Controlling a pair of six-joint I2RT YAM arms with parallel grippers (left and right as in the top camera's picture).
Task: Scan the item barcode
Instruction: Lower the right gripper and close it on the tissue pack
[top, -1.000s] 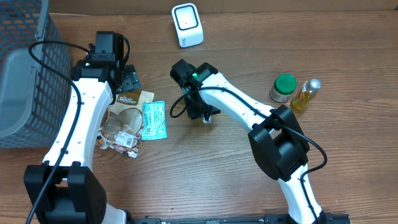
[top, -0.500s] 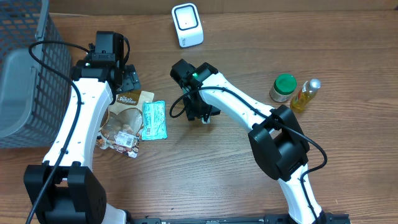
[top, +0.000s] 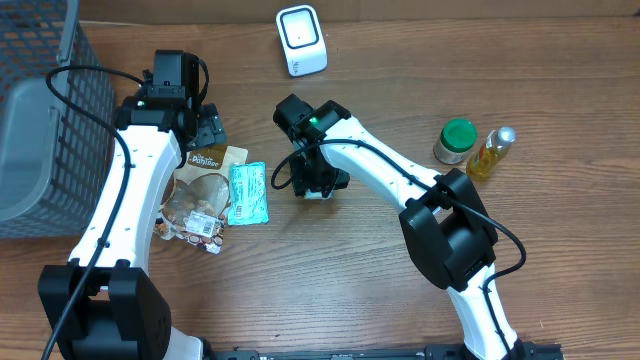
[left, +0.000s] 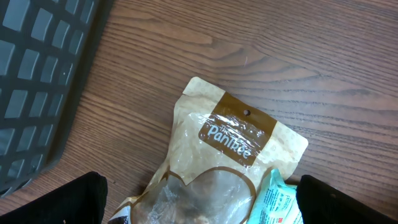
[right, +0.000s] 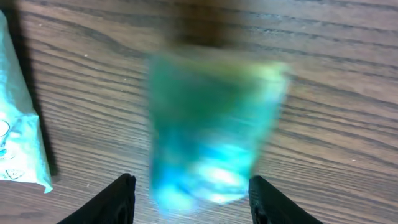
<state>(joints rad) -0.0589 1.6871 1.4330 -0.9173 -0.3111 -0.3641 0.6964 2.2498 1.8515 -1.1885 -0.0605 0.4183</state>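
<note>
Scan not done | right pincer (right: 191, 190) astride a blurred teal packet (right: 211, 118), can't tell if clamped | left pincer (left: 202, 193) wide apart, empty | you must bring it to the scanner (top: 301, 39), well apart.

Bench (top: 560, 60): brown wood grain, smooth, low sheen.
Basket (top: 40, 120): grey plastic grid, matt.
Snack pouch (left: 239, 134): beige and brown film, shiny, with a clear glossy film window that is crinkled and catches the light.
Teal packet (top: 247, 193): thin plastic film, shiny, wrinkled.
Barcode scanner (top: 301, 40): white moulded plastic, smooth, slight gloss.
Jar (top: 456, 141): green plastic lid, smooth.
Bottle (top: 491, 152): clear, yellow contents, silvery cap.
Left arm (top: 130, 190) and right arm (top: 385, 170): smooth white plastic shells, black matt joints.
Teal-green item (right: 211, 124) in the right wrist view: blurred; finish cannot be told.
</note>
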